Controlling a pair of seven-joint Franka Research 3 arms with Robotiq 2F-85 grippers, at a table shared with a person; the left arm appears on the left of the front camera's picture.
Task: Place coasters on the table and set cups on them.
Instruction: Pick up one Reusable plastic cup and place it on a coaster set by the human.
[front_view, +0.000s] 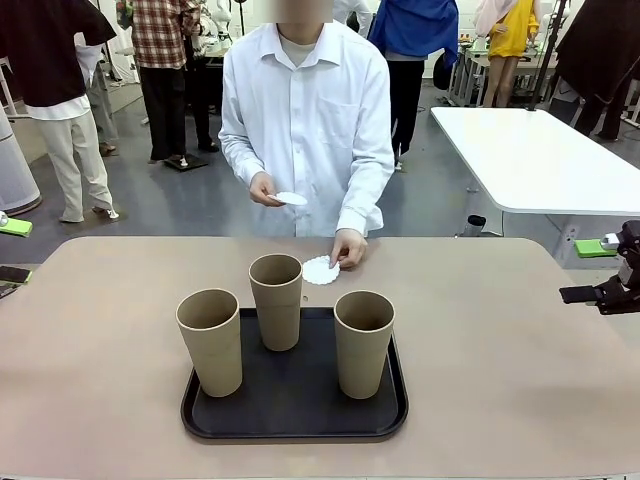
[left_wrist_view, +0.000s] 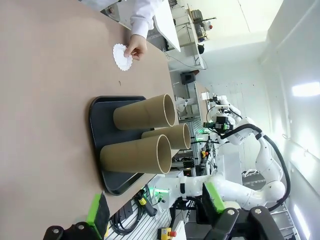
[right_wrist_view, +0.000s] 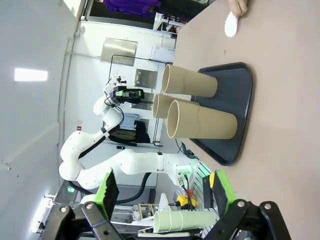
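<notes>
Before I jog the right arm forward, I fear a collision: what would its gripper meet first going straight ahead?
Probably the nearest tall tan-brown matte tumbler, standing on the black rectangular tray; the open right gripper points toward its upper part, though depth is unclear.

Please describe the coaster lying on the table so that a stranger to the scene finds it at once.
On the beige table stands a black tray with three tan cups. Just beyond the tray's far edge, beside the farthest cup, lies a small round lacy white coaster under a person's fingertips. The other coaster is held in the air.
</notes>
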